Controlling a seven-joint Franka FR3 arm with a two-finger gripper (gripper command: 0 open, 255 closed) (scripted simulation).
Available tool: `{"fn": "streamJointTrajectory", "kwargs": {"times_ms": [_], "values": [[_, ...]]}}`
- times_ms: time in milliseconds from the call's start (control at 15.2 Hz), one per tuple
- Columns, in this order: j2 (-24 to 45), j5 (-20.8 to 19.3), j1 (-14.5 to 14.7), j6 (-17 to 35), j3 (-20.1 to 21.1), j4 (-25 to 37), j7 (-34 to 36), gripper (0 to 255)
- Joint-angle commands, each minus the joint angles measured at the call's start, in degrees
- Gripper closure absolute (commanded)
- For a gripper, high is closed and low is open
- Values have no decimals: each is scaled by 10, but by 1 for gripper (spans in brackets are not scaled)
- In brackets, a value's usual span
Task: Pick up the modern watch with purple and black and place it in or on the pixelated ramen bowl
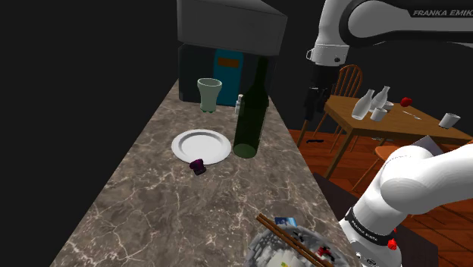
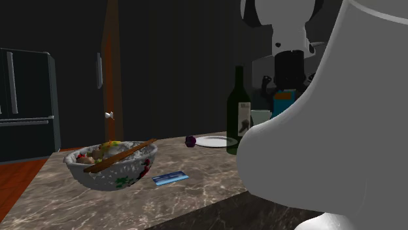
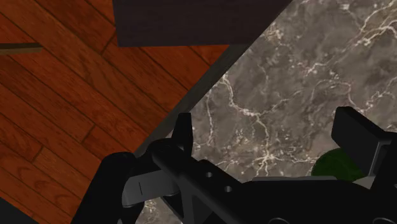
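- Small purple-and-black watch [image 1: 198, 167] lying on the marbled worktop [image 1: 151, 205], to the shoulder view's left of the dark green bottle [image 1: 250, 114] and a little nearer the camera; untouched, well apart from the claw.
- White plate [image 1: 201, 146] just behind the watch, near the bottle's foot on that same left side; whether rim and watch touch, impossible to tell.
- Pale green cup [image 1: 209, 95] upright, beyond the bottle and slightly to its left, at the worktop's far end.
- Speckled ramen bowl [image 2: 131, 171] with brown chopsticks [image 2: 121, 157] laid across it, well apart from the bottle, at the near end of the worktop close to the stand; a blue card [image 2: 170, 177] flat beside it.
- Black claw [image 3: 270, 137] spread wide and gripping nothing, raised to the bottle's right above the worktop's edge, with wooden floor [image 3: 63, 95] below; the bottle's green top just beside one finger in the wrist view.
- Wooden dining table [image 1: 394, 121] with white vessels [image 1: 371, 102] farther right of the bottle, off the worktop.
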Motion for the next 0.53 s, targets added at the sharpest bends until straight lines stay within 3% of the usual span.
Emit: {"fn": "streamJointTrajectory", "kwargs": {"times_ms": [0,462], "values": [[0,0,0,0,0,0,0,0],[70,58,32,67,78,14,87,0]]}}
